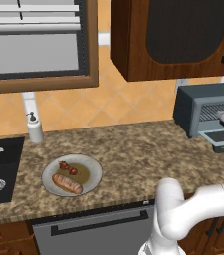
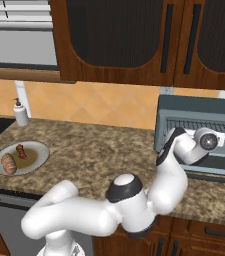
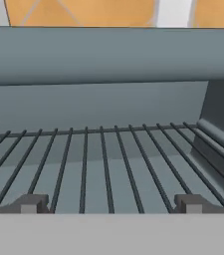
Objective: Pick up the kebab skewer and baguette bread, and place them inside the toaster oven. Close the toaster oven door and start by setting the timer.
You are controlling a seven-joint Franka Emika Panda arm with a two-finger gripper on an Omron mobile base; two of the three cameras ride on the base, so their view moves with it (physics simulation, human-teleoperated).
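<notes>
Kitchen: granite counter (image 1: pixel 133 149), sink (image 1: pixel 1 169), cabinets (image 2: pixel 134 40)

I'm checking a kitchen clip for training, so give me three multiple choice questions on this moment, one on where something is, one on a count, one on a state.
1. Where does the baguette bread lie?
A. on the plate
B. on the oven rack
C. in the sink

2. How many food items are on the plate?
A. one
B. two
C. four

3. How is the toaster oven door?
A. shut
B. removed
C. folded down open

Answers:
1 A, it lies beside the kebab skewer.
2 B, loaf and skewer.
3 C, the wire rack shows bare past the wide-open jaws of the gripper.
</notes>
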